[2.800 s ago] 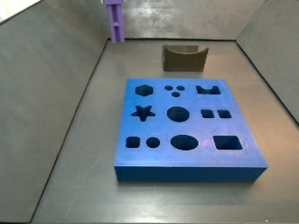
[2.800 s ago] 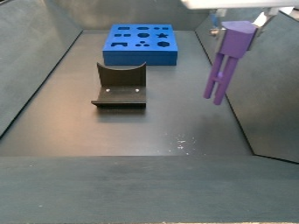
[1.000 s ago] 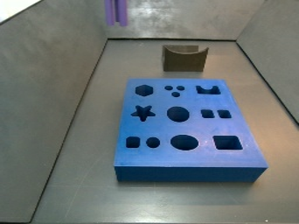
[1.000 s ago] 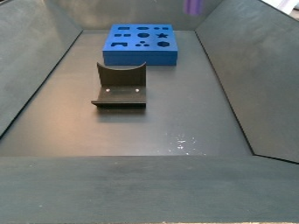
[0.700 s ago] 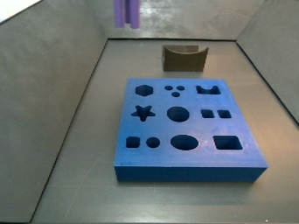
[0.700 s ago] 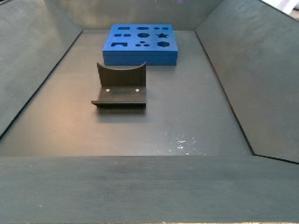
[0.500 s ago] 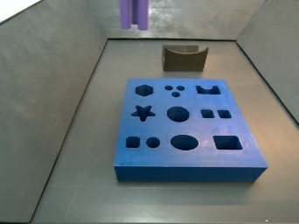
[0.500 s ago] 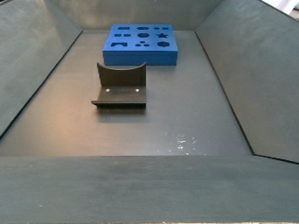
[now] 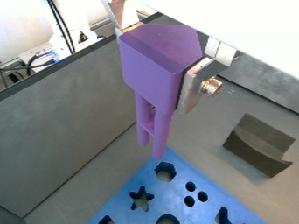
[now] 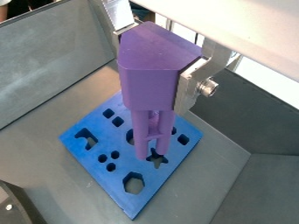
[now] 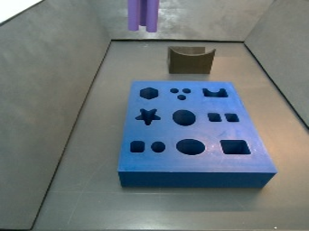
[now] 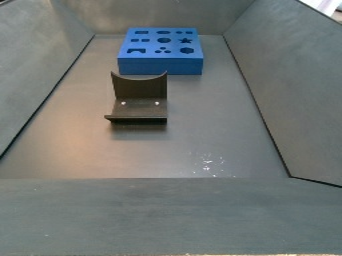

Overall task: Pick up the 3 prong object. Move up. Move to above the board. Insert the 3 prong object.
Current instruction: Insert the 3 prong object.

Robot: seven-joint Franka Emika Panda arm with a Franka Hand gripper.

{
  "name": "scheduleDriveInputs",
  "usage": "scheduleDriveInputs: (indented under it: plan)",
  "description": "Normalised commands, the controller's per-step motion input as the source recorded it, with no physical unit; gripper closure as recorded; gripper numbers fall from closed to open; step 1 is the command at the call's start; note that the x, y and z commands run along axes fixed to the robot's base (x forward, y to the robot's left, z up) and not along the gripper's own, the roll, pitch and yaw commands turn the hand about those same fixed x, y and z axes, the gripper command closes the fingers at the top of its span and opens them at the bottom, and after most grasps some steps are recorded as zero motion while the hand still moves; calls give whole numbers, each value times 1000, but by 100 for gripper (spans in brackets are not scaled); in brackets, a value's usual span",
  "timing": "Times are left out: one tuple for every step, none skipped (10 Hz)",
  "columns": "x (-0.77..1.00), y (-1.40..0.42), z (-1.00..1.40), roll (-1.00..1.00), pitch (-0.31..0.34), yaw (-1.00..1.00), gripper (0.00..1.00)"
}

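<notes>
The board, the large blue slab with star, hexagon, round and square cutouts, lies flat on the floor, and the olive-brown notched block stands apart from it, near its far edge. High above the floor hangs the 3 prong object; in a side view only its purple legs show at the upper edge. The gripper is closed on its blocky head, one silver finger pressed against the side. The main risk, I think, is misalignment: the prongs must meet their matching cutout exactly, otherwise they land on the blue surface. The piece is long and is held only at the head, so it may tilt or slip between the pads.
</notes>
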Motion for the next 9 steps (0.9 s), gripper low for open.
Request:
scheduleDriveInputs:
  plan:
    - [-26, 17, -154, -7, -44, 14, 100]
    - [-54, 71, -257, -109, -83, 20, 100]
    - [-51, 71, -329, -136, -77, 23, 100]
    - [-49, 54, -434, -179, -69, 0, 100]
    - [0, 31, -480, -164, -71, 0, 100]
    - [0, 11, -520, -160, -90, 0, 100]
    - [20, 0, -574, -120, -86, 0, 100]
    - [51, 0, -526, -47, -129, -43, 100]
    - [171, 0, -406, 0, -141, -171, 100]
